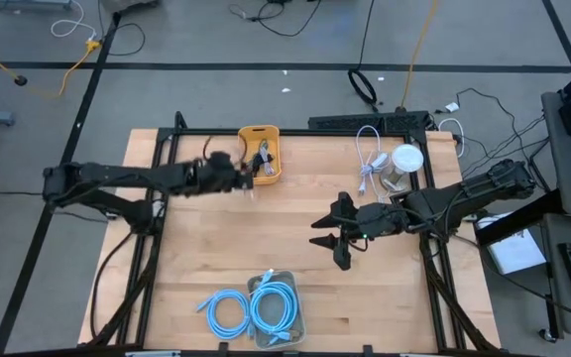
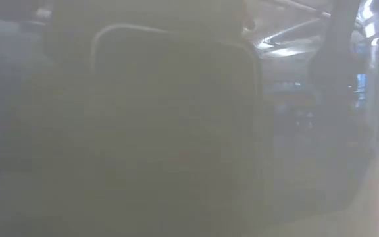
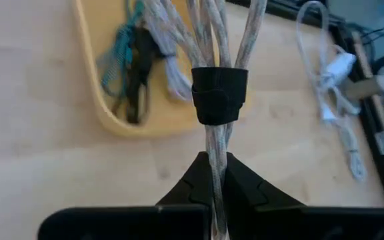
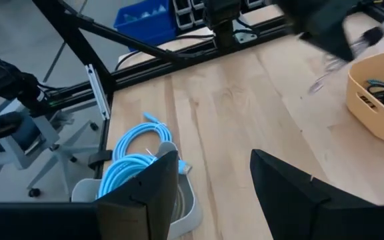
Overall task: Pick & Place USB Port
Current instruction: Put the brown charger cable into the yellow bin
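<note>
My left gripper (image 1: 249, 177) is shut on a bundle of grey braided cable (image 3: 212, 40) tied with a black strap (image 3: 219, 95), right beside the yellow bin (image 1: 260, 132) at the far side of the table. Another dark and teal cable (image 3: 131, 67) lies inside that bin (image 3: 105, 113). My right gripper (image 1: 337, 241) is open and hovers over the middle right of the table, touching nothing. The right wrist view shows its fingers spread wide (image 4: 212, 193), with the yellow bin (image 4: 379, 100) farther off. In the low view something blurred close to the lens hides the scene. My left gripper pinches the grey cable bundle between its two fingers (image 3: 192, 183), on the strands just below the black strap (image 3: 216, 143). The strands run along the fingers and fan out beyond the strap toward the yellow bin. Whether the bundle's far end rests on anything does not show.
Coiled light-blue cables (image 1: 251, 307) lie in and beside a pale tray (image 4: 185, 200) at the near edge. A white cable (image 1: 369, 164) and a white roll (image 1: 405, 162) sit at the far right. Bare wood (image 1: 266, 233) lies between the two arms.
</note>
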Tool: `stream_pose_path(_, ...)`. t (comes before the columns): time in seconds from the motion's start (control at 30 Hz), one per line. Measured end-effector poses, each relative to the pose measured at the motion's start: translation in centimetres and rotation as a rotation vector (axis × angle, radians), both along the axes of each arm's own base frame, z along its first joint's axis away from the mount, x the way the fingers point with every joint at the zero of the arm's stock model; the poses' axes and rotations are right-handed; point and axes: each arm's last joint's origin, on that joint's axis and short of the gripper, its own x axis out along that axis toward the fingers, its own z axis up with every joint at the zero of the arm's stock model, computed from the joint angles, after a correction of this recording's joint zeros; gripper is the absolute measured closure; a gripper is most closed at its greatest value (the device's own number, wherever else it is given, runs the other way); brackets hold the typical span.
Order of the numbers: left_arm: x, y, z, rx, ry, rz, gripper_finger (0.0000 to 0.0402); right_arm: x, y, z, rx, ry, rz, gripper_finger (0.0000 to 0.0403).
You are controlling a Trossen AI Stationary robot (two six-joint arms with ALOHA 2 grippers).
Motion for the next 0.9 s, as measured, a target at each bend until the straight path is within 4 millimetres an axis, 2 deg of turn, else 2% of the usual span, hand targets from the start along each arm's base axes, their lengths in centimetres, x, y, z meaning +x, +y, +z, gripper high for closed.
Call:
stream_pose_path(0.13,-0.4,3.6,-0.6,-0.003,0.028,0.002,0.0391,0.0,0.0,0.0,0.021,0.001,-0.010,0.0222)
stream_pose_path(0.3,-0.5,7.2,-1.4,-0.016,0.062,-0.066,0.0391,0.0,0.0,0.0,0.034,0.001,-0.017,0.0222)
stream_pose_path(0.5,1.3,10.5,-1.9,-0.024,0.090,-0.170,0.0391,0.1,0.0,0.2,0.051,-0.018,-0.029,0.0222)
stream_pose_path(0.73,4.0,13.0,-2.3,-0.109,0.214,-0.196,0.0391,0.1,0.0,0.2,0.077,-0.024,-0.065,0.0222)
stream_pose_path(0.9,4.5,13.0,-3.0,-0.167,0.321,-0.219,0.0391,0.1,-0.1,0.2,0.078,-0.026,-0.079,0.0222)
